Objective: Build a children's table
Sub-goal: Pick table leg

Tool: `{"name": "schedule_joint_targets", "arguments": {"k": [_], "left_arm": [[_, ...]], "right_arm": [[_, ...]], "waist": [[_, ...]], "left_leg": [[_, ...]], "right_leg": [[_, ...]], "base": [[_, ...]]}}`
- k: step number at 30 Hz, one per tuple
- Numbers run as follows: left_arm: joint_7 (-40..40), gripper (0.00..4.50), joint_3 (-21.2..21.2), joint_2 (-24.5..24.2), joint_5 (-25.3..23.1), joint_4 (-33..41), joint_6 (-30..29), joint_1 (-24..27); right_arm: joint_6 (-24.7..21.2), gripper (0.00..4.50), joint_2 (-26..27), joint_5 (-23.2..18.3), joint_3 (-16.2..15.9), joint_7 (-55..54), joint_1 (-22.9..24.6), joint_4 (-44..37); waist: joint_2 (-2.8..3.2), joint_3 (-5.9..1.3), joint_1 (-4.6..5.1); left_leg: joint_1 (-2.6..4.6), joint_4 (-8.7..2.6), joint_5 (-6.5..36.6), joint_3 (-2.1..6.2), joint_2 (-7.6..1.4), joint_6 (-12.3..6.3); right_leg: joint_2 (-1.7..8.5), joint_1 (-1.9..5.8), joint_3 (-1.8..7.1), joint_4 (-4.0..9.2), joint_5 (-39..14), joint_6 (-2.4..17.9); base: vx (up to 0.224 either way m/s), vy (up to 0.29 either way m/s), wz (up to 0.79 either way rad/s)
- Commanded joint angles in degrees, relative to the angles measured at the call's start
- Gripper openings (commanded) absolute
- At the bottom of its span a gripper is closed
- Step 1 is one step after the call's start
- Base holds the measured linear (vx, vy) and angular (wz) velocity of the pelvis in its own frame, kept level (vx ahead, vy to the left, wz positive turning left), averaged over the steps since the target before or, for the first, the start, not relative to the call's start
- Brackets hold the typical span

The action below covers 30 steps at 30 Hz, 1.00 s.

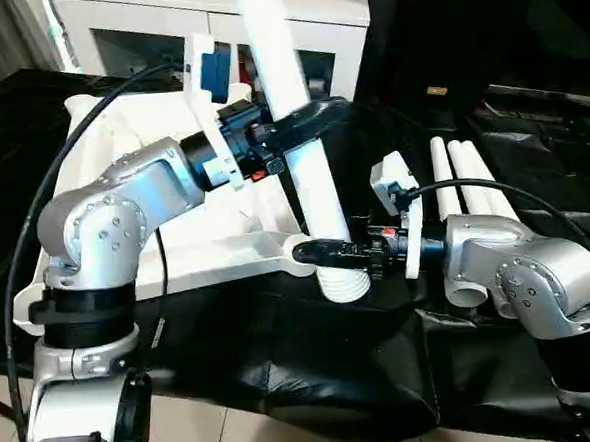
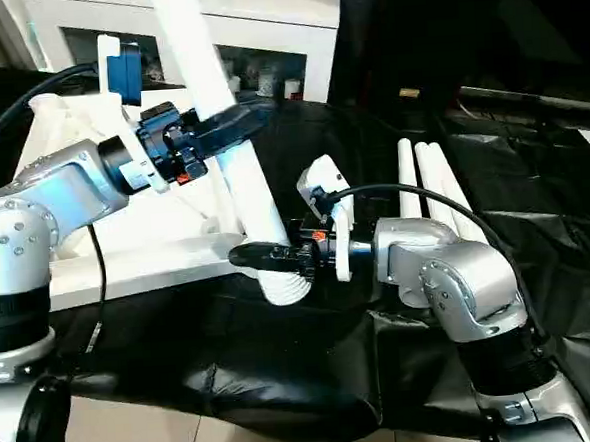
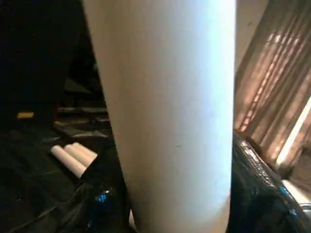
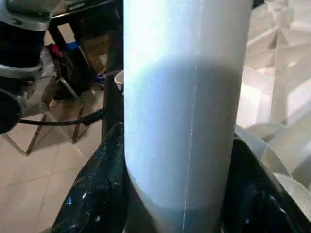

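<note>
Right now the white table leg (image 1: 307,165) stands steeply, leaning up and away toward the cabinet (image 1: 142,20), its ribbed lower end (image 1: 344,283) just beside the near corner socket (image 1: 299,256) of the upturned tabletop (image 1: 177,253) on the black-draped desk (image 1: 314,370). Both tools are clamped on this leg: the left tool (image 1: 304,120) high on the shaft, the right tool (image 1: 327,251) low, just above the ribbed end. Seating, I judge, turns on shifting that lower end leftward over the socket and bringing the long axis upright; the right tool is nearer. Three spare legs (image 1: 468,175) lie beyond the right arm.
</note>
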State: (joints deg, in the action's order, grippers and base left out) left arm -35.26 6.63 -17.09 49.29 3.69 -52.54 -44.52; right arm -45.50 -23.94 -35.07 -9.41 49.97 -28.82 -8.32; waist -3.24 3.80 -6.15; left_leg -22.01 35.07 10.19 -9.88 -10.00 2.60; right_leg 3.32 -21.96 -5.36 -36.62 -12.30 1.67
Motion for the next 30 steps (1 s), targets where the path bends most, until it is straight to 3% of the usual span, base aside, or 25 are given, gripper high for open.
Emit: {"name": "schedule_joint_targets", "arguments": {"k": [1, 5, 9, 10, 12, 14, 18, 19, 21, 26, 27, 30], "left_arm": [[1.89, 1.98, 2.73, 0.74, 1.56, -0.82, -1.67, -1.9], [4.71, 1.83, 3.78, 1.86, 1.42, -3.29, -2.01, -3.15], [5.25, 1.8, 2.81, 1.55, 0.27, -3.71, -1.28, -3.8], [5.17, 1.79, 2.24, 1.29, -0.3, -3.32, -1.21, -3.93], [4.93, 1.79, 0.89, 0.69, -1.85, -2.69, -0.95, -4.14], [4.92, 1.79, 0.43, 0.56, -2.28, -2.47, -1.03, -4.3], [3.94, 1.79, -4.36, -1.94, -7.62, -2.85, 1.05, -5.37], [3.52, 1.79, -5.3, -2.41, -8.51, -2.98, 1.44, -5.57], [2.84, 1.79, -6.49, -2.86, -9.5, -3.21, 1.85, -5.96], [0.96, 1.79, -7.93, -3.0, -10.1, -4.16, 1.95, -7.32], [0.59, 1.79, -8.09, -2.82, -10.2, -4.62, 2.12, -7.72], [-0.39, 1.79, -8.67, -2.74, -10.38, -5.26, 2.56, -8.24]], "right_arm": [[1.06, 1.88, -0.6, 0.37, 0.14, 1.28, 0.56, -1.1], [1.51, 1.87, -0.44, 0.68, 0.13, 1.04, 0.55, -0.98], [2.1, 1.87, -0.43, 1.02, -0.05, 1.05, 0.5, -0.95], [2.5, 1.87, -0.43, 1.28, -0.2, 1.07, 0.49, -0.83], [3.73, 1.87, -0.24, 2.25, -0.51, 0.69, 0.42, -0.27], [3.93, 2.43, 0.03, 2.43, -0.51, 0.44, 0.29, 0.24], [2.83, 2.64, 1.72, 1.81, 0.62, -0.42, -1.41, 2.14], [2.9, 2.92, 1.7, 2.12, 0.55, -0.55, -1.66, 2.31], [2.82, 3.03, 1.42, 3.12, 0.06, -1.12, -2.17, 2.88], [1.2, 3.03, 0.58, 3.12, -0.59, -0.32, -3.03, 3.54], [0.57, 3.03, 0.51, 2.67, -0.38, -0.05, -3.13, 3.54], [-0.52, 3.03, 0.76, 1.99, -0.01, -0.09, -3.2, 3.72]], "waist": [[0.57, -4.37, -0.06], [0.52, -4.26, -0.32], [0.36, -4.36, -0.31], [0.09, -4.39, -0.24], [0.17, -4.34, -0.28], [0.17, -4.27, -0.27], [0.11, -4.24, -0.11], [0.14, -4.24, -0.14], [0.5, -4.28, -0.15], [0.53, -4.35, -0.17], [0.94, -4.37, -0.23], [0.68, -4.41, -0.14]], "left_leg": [[1.14, -3.74, 4.7, 1.16, -3.6, 1.46], [1.13, -3.76, 5.52, 1.2, -3.57, 1.53], [1.12, -3.76, 4.95, 1.24, -3.6, 1.52], [1.1, -3.75, 4.56, 1.22, -3.65, 1.32], [1.17, -3.74, 4.43, 1.2, -3.66, 1.16], [1.06, -3.74, 4.5, 1.16, -3.59, 1.21], [1.22, -3.83, 5.23, 1.19, -3.64, 1.24], [1.17, -3.85, 5.12, 1.19, -3.63, 1.48], [1.21, -3.85, 4.59, 1.29, -3.69, 1.76], [1.22, -3.8, 5.07, 1.23, -3.6, 2.19], [1.16, -3.78, 4.86, 1.3, -3.58, 2.23], [1.16, -3.8, 4.99, 1.29, -3.62, 2.07]], "right_leg": [[5.7, 3.21, 4.04, 3.86, -1.98, 10.75], [5.74, 3.24, 4.05, 4.19, -4.17, 10.15], [5.72, 3.25, 4.06, 4.12, -4.19, 9.35], [5.71, 3.26, 4.06, 4.07, -3.59, 9.34], [5.73, 3.11, 4.05, 4.03, -3.76, 9.35], [5.76, 3.21, 4.07, 4.14, -4.31, 9.27], [5.71, 3.01, 4.07, 4.37, -6.25, 8.42], [5.69, 3.11, 4.09, 4.35, -6.5, 8.1], [5.67, 3.04, 4.05, 4.14, -5.41, 8.17], [5.68, 3.18, 4.08, 4.14, -4.4, 8.71], [5.7, 3.18, 4.05, 3.99, -3.55, 9.0], [5.7, 3.25, 4.01, 3.94, -2.35, 9.77]], "base": [[0.0, 0.0, 0.0], [0.0, 0.0, 0.0], [0.0, 0.0, 0.0], [0.0, 0.0, 0.0], [0.0, 0.0, 0.0], [0.0, 0.0, 0.0], [0.0, 0.0, 0.0], [0.0, 0.0, 0.0], [0.0, 0.0, 0.0], [0.0, 0.0, 0.0], [0.0, 0.0, 0.0], [0.0, 0.0, 0.0]]}}
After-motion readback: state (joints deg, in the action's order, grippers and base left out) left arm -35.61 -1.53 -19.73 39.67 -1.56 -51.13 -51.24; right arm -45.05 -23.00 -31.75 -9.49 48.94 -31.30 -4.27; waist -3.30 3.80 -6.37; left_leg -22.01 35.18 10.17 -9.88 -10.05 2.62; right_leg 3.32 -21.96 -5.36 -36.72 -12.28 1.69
